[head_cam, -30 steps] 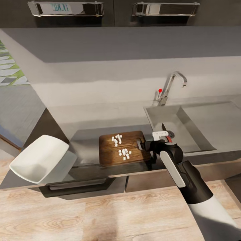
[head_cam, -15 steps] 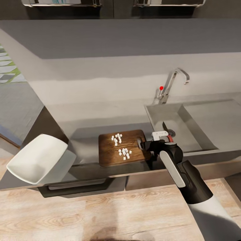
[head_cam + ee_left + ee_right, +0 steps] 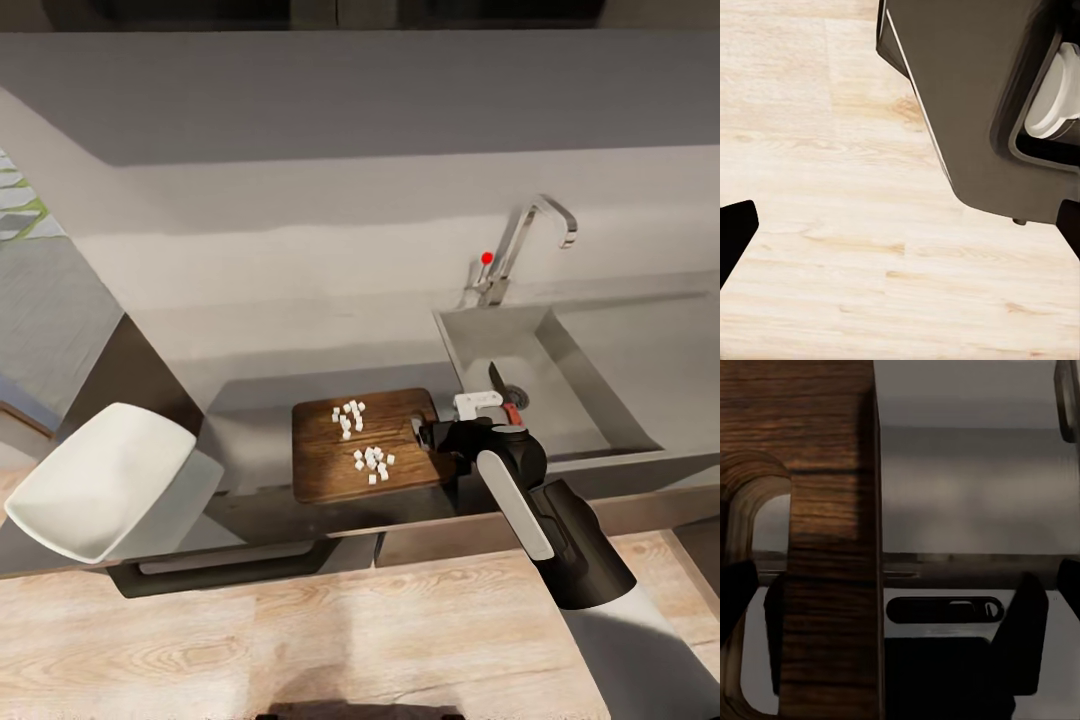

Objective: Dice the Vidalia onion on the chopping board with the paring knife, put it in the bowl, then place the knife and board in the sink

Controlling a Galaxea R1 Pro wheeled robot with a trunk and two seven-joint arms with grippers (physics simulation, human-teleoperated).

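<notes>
The bowl (image 3: 95, 483) overhangs the countertop's (image 3: 255, 420) left end. The chopping board (image 3: 375, 445), bearing the diced onion (image 3: 371, 460), lies between bowl and sink (image 3: 520, 370). The right gripper (image 3: 432, 437) sits at the board's handle end; its fingers are open around the board's edge. The paring knife (image 3: 503, 393) lies in the sink, by the drain. The left gripper's fingers (image 3: 735, 232) stand apart over the wooden floor (image 3: 832, 225).
</notes>
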